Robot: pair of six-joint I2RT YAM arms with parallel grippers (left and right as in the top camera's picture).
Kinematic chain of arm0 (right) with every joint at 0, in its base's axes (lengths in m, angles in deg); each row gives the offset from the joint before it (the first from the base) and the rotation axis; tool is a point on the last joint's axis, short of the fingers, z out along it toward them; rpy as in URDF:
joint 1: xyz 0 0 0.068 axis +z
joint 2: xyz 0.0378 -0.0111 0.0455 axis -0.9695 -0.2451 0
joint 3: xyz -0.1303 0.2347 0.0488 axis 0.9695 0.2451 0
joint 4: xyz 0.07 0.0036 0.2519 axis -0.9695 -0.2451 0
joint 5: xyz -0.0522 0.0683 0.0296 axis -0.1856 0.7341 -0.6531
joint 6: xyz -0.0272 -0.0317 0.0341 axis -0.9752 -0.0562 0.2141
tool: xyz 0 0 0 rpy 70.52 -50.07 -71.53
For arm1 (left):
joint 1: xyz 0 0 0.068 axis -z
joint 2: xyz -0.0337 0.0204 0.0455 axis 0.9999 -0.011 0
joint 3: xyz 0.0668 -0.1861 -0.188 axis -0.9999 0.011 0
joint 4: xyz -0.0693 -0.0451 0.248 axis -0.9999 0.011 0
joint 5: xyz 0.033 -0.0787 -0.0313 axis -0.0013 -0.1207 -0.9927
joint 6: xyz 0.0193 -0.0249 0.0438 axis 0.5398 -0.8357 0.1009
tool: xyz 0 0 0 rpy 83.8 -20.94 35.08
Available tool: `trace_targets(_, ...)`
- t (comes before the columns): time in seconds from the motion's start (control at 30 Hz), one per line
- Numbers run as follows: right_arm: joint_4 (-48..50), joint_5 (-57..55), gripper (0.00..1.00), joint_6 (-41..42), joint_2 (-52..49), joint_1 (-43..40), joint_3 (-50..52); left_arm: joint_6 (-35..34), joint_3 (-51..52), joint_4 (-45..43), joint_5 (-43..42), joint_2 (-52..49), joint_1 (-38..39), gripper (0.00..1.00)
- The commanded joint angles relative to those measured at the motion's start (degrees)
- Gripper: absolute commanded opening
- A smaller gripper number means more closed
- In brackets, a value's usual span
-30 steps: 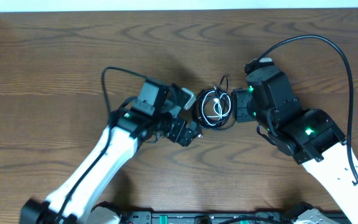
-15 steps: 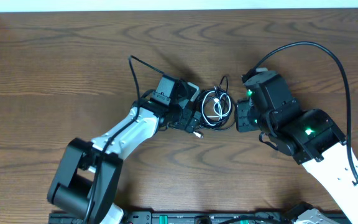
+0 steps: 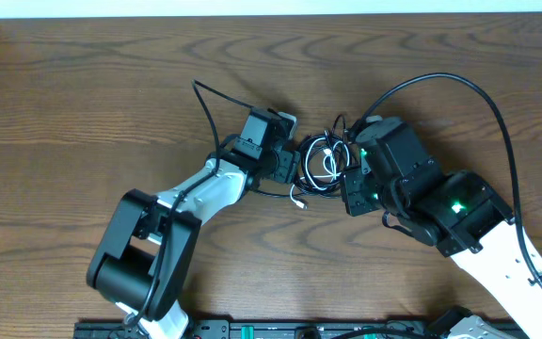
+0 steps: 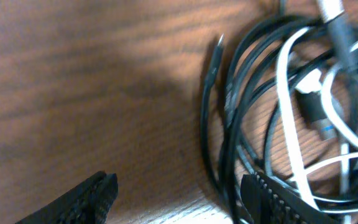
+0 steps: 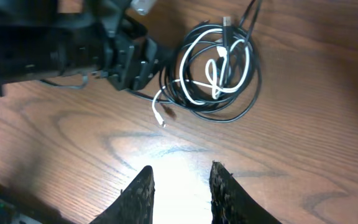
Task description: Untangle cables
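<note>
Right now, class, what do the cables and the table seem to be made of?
The cables: likely rubbery plastic sheathing, black and white, bending in loose loops. The table: wood or wood-look laminate, brown grain lines with a soft glare.

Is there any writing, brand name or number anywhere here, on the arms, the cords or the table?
None: no word, label, brand or number can be read in any view.
The cables show no print on cords or plugs.
The left gripper and right gripper bear no lettering.
The table shows wood grain, no markings.
</note>
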Motion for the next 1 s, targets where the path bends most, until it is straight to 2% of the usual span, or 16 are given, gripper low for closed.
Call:
trace_targets(0.0, -0.02, -0.96, 0.28, -0.9, 0.35, 1.31, -0.24, -1.79, 0.35, 0.61, -0.37, -2.38, 0.02, 0.69)
trace_targets(0.1, -0.02, -1.18, 0.28, -0.85, 0.35, 1.36, -0.24, -1.79, 0.35, 0.59, -3.87, -3.08, 0.09, 0.68)
trace_targets(0.27, -0.04, -1.18, 0.28, -0.68, 0.35, 1.36, -0.24, -1.79, 0.35, 0.63, -4.22, -3.5, 0.87, 0.57)
trace_targets(0.37, -0.04, -1.16, 0.28, -0.68, 0.35, 1.36, -0.24, -1.79, 0.35, 0.61, -4.24, -3.5, 1.97, 0.6)
trace_targets(0.47, -0.07, -1.16, 0.29, -0.66, 0.35, 1.36, -0.24, -1.79, 0.35, 0.59, -5.51, -3.5, 3.56, 0.7)
trace_targets(0.63, -0.04, -1.16, 0.29, -0.66, 0.33, 1.36, -0.24, -1.75, 0.35, 0.35, -6.38, -3.5, 7.1, 0.71)
trace_targets(0.67, -0.04, -1.14, 0.29, -0.61, 0.33, 1.36, -0.24, -1.73, 0.35, 0.17, -6.36, -3.5, 7.67, 0.68)
trace_targets(0.7, -0.15, -1.16, 0.29, 0.09, 0.33, 1.36, -0.24, -1.44, 0.35, -0.13, -6.34, -3.5, 8.46, 0.55)
trace_targets(0.73, -0.26, -1.16, 0.29, 0.35, 0.33, 1.36, -0.24, -1.01, 0.35, -0.24, -6.34, -3.5, 8.66, 0.47)
trace_targets(0.83, -0.68, -1.16, 0.29, 0.39, 0.33, 1.36, -0.24, 0.42, 0.35, 0.0, -5.33, -3.5, 8.74, 0.14)
trace_targets(0.9, -0.96, -1.16, 0.29, 0.39, 0.33, 1.36, -0.24, 0.61, 0.35, 0.52, -3.43, -3.5, 8.72, 0.08)
trace_targets(0.97, -1.2, -1.18, 0.27, 0.37, 0.33, 1.36, -0.22, 0.66, 0.35, 1.2, -1.51, -3.43, 8.72, 0.07)
